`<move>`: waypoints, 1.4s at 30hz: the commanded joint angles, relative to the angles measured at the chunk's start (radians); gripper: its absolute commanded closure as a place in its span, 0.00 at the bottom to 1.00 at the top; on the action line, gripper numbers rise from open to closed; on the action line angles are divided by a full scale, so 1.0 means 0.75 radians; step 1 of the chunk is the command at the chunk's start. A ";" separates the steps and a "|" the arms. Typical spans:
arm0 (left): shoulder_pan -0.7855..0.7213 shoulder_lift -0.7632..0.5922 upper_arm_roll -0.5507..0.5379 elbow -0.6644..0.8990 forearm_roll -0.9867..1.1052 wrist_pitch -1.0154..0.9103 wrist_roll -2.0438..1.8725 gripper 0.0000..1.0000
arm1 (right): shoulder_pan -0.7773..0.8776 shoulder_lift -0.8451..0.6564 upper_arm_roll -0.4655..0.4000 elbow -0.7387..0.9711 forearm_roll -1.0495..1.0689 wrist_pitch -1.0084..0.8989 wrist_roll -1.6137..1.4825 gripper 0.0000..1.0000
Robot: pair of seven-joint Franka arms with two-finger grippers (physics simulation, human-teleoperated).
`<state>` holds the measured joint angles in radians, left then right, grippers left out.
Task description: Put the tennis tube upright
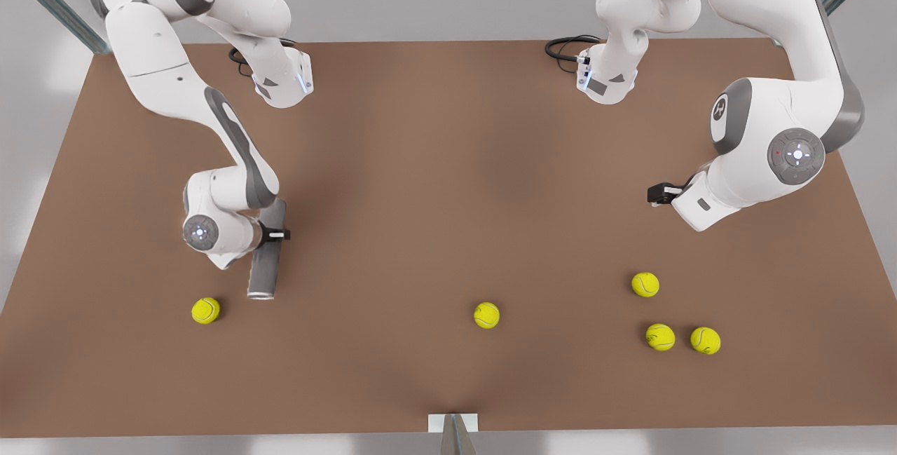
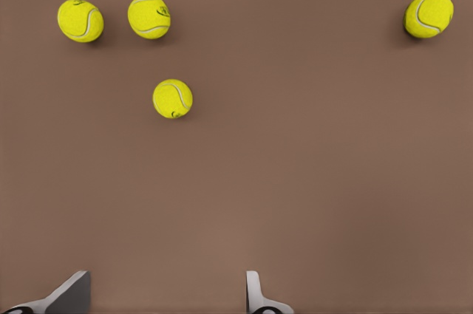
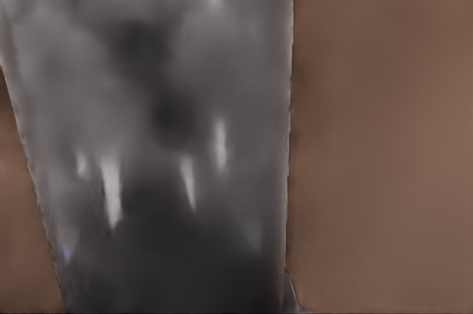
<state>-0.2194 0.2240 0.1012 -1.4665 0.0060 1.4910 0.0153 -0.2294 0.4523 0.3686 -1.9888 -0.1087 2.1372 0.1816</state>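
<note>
Flat still — grey tennis tube (image 1: 267, 253), lighter-rimmed end.

Soft, even light falls from above, casting faint shadows on the brown table (image 1: 448, 160). The tennis tube (image 3: 162, 137) looks smeared, with pale glints.

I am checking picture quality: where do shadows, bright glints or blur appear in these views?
Front view: soft, dim shadows lie on the brown table beneath the arms; the tennis tube lies flat at the right gripper. Right wrist view: the tube is blurred, with white glints and a dark patch. Left wrist view: four tennis balls cast small shadows; the left gripper is open.
</note>
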 commanded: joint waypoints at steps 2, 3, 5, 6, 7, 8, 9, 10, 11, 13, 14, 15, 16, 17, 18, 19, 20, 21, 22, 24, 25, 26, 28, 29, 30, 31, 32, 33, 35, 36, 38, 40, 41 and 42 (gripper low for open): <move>0.000 0.000 0.000 0.000 0.000 0.002 0.000 0.00 | 0.085 0.006 0.004 0.068 -0.004 -0.007 -0.035 0.29; 0.000 0.002 0.000 0.000 0.000 0.004 0.000 0.00 | 0.144 0.009 0.004 0.113 -0.004 -0.031 -0.070 0.30; 0.002 0.002 0.000 0.000 -0.002 0.004 0.000 0.00 | 0.251 0.009 0.004 0.222 -0.004 -0.123 -0.113 0.29; 0.002 0.002 0.000 0.000 -0.002 0.008 0.000 0.00 | 0.300 0.009 0.004 0.291 -0.006 -0.203 -0.123 0.30; 0.004 0.002 0.000 0.000 -0.002 0.008 0.000 0.00 | 0.353 0.009 0.004 0.326 -0.004 -0.221 -0.138 0.30; 0.006 0.002 0.000 -0.004 -0.004 0.010 0.000 0.00 | 0.398 0.009 0.004 0.340 -0.006 -0.221 -0.136 0.30; 0.006 0.002 0.000 -0.008 -0.004 0.012 0.000 0.00 | 0.455 0.013 0.001 0.385 -0.008 -0.221 -0.158 0.30; 0.006 0.002 0.000 -0.008 -0.004 0.012 0.000 0.00 | 0.512 0.019 0.001 0.428 -0.021 -0.217 -0.168 0.30; 0.006 0.002 0.000 -0.008 -0.004 0.010 0.000 0.00 | 0.557 0.062 0.001 0.496 -0.074 -0.217 -0.183 0.30; 0.006 0.002 0.000 -0.010 -0.006 0.010 0.000 0.00 | 0.647 0.180 -0.001 0.641 -0.111 -0.219 -0.220 0.30; 0.006 0.002 0.000 -0.010 -0.006 0.012 0.000 0.00 | 0.696 0.244 -0.003 0.702 -0.156 -0.219 -0.236 0.30; 0.006 0.002 0.000 -0.010 -0.006 0.012 0.000 0.00 | 0.739 0.285 -0.003 0.766 -0.186 -0.221 -0.240 0.30; 0.006 0.002 0.000 -0.010 -0.006 0.012 0.000 0.00 | 0.791 0.317 -0.013 0.827 -0.205 -0.219 -0.260 0.30; 0.006 0.002 0.000 -0.010 -0.004 0.012 0.000 0.00 | 0.833 0.379 -0.013 0.925 -0.262 -0.223 -0.318 0.30; 0.006 0.002 0.000 -0.012 -0.006 0.014 0.000 0.00 | 0.874 0.422 -0.015 0.995 -0.309 -0.223 -0.361 0.30; 0.006 0.004 0.000 -0.012 -0.006 0.014 0.000 0.00 | 0.942 0.454 -0.056 1.058 -0.313 -0.228 -0.408 0.29; 0.006 0.004 0.000 -0.012 -0.006 0.018 0.000 0.00 | 0.975 0.495 -0.070 1.118 -0.311 -0.228 -0.500 0.29; 0.006 0.004 0.000 -0.012 -0.004 0.020 0.000 0.00 | 0.997 0.532 -0.070 1.150 -0.311 -0.230 -0.547 0.28; 0.006 0.006 0.000 -0.012 -0.006 0.023 0.000 0.00 | 1.013 0.577 -0.074 1.210 -0.313 -0.230 -0.600 0.28; 0.006 0.008 0.000 -0.012 -0.004 0.025 0.000 0.00 | 1.099 0.630 -0.150 1.312 -0.305 -0.242 -0.639 0.28; 0.006 0.012 0.000 -0.012 -0.006 0.029 0.000 0.00 | 1.118 0.655 -0.150 1.341 -0.305 -0.242 -0.639 0.28; 0.006 0.014 0.000 -0.012 -0.006 0.031 0.000 0.00 | 1.153 0.708 -0.152 1.404 -0.305 -0.242 -0.639 0.28; 0.006 0.014 0.000 -0.012 -0.006 0.033 0.000 0.00 | 1.228 0.757 -0.197 1.459 -0.305 -0.234 -0.641 0.28; 0.008 0.018 0.000 -0.012 -0.006 0.031 0.000 0.00 | 1.249 0.765 -0.209 1.461 -0.305 -0.221 -0.653 0.28; 0.008 0.022 0.000 -0.012 -0.006 0.033 0.000 0.00 | 1.267 0.778 -0.211 1.465 -0.305 -0.217 -0.692 0.28; 0.008 0.022 0.000 -0.012 -0.006 0.033 0.000 0.00 | 1.267 0.786 -0.211 1.472 -0.305 -0.215 -0.715 0.28; 0.008 0.024 0.000 -0.012 -0.006 0.033 0.000 0.00 | 1.267 0.794 -0.213 1.472 -0.305 -0.205 -0.719 0.24; 0.008 0.024 0.000 -0.012 -0.006 0.033 0.000 0.00 | 1.267 0.798 -0.213 1.472 -0.305 -0.199 -0.723 0.24; 0.008 0.031 0.000 -0.012 -0.006 0.033 0.000 0.00 | 1.279 0.810 -0.223 1.472 -0.305 -0.183 -0.731 0.24; 0.008 0.033 0.000 -0.012 -0.006 0.033 0.000 0.00 | 1.288 0.829 -0.252 1.472 -0.305 -0.166 -0.731 0.19; 0.008 0.035 0.000 -0.012 -0.006 0.033 0.000 0.00 | 1.288 0.845 -0.264 1.472 -0.305 -0.144 -0.739 0.19; 0.008 0.039 0.000 -0.012 -0.006 0.033 0.000 0.00 | 1.290 0.857 -0.271 1.472 -0.305 -0.131 -0.745 0.19; 0.008 0.041 0.000 -0.012 -0.006 0.033 0.000 0.00 | 1.302 0.868 -0.275 1.472 -0.305 -0.121 -0.749 0.14; 0.008 0.041 0.000 -0.012 -0.006 0.031 0.000 0.00 | 1.308 0.872 -0.297 1.472 -0.305 -0.103 -0.749 0.09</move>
<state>-0.2132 0.2547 0.1012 -1.4757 0.0015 1.5149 0.0153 0.7545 1.1104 0.1446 -0.8852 -0.3375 2.0664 -0.3804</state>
